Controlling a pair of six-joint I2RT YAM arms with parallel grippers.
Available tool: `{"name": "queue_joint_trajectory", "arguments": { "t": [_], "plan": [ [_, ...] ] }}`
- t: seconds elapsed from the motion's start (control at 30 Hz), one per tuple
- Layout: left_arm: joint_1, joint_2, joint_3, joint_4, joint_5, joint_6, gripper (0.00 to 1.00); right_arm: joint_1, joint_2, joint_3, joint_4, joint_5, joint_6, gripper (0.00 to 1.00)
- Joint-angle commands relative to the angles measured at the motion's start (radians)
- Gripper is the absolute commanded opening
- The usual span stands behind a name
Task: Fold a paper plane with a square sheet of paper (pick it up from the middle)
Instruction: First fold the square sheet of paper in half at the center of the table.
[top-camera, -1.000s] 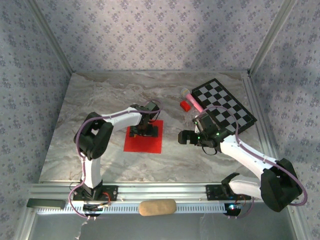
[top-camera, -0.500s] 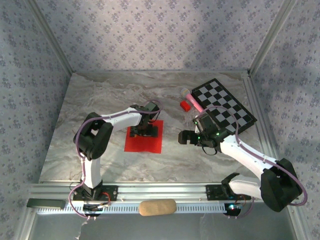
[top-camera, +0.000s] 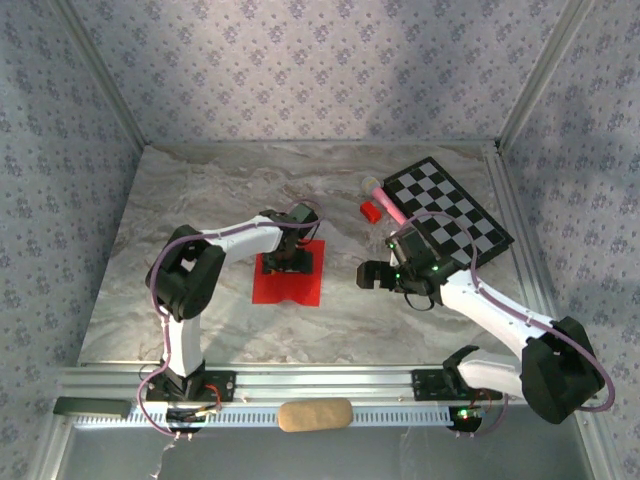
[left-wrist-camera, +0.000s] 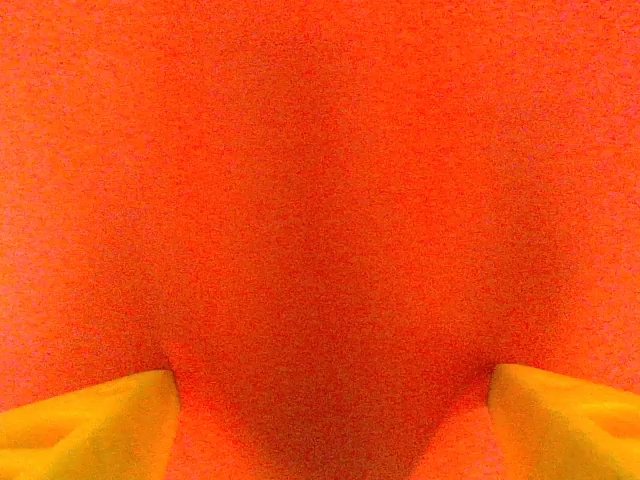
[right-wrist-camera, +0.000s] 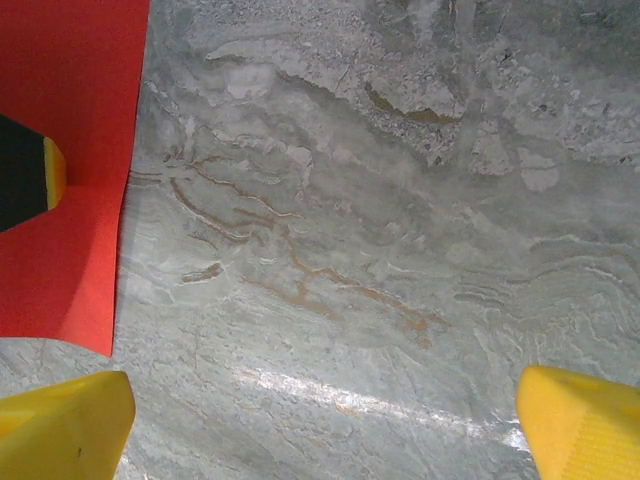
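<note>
The left gripper (top-camera: 290, 262) points straight down on the middle of the square sheet of paper (top-camera: 270, 290). The red sheet reaches out past it on every side and lies on the marble table (top-camera: 200, 200). In the left wrist view its two yellow fingertips (left-wrist-camera: 90, 425) stand well apart with nothing clamped between them. Red paper shows under and ahead of both tips, and a darker band runs down the sheet through the gap. Whether that band is a raised fold or only shadow cannot be told. From above, the sheet's near edge shows a small notch just below this gripper.

Just right of the left gripper, past the sheet's right edge, the right gripper (top-camera: 364, 275) is low over bare marble, its fingers pointing left toward the paper. Its jaws are spread wide and hold nothing. In the right wrist view one yellow fingertip (right-wrist-camera: 60, 425) sits at each bottom corner, with only stone between them. The sheet's right edge and near corner lie ahead of it to its left. A black-and-yellow finger of the other arm rests on the red there.

Farther back and a little right of the right gripper lie a small red block (top-camera: 371, 209) and a pink stick (top-camera: 388, 203). The stick is just beside the block. A checkerboard (top-camera: 450, 212) lies right of them, behind that arm.
</note>
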Motion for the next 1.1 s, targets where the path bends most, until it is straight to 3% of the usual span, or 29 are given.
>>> {"name": "queue_joint_trajectory", "arguments": {
  "t": [0.0, 0.7, 1.07],
  "plan": [
    [-0.001, 0.014, -0.039, 0.009, 0.024, -0.01, 0.8, 0.007, -0.014, 0.033, -0.029, 0.029, 0.003, 1.0],
    [-0.001, -0.14, -0.11, 0.095, -0.023, -0.048, 0.46, 0.004, -0.126, -0.022, -0.019, 0.171, 0.06, 1.0],
    [0.004, -0.286, -0.147, 0.141, 0.012, -0.076, 0.41, -0.013, -0.14, -0.021, -0.037, 0.248, 0.19, 1.0]
  ]
}}
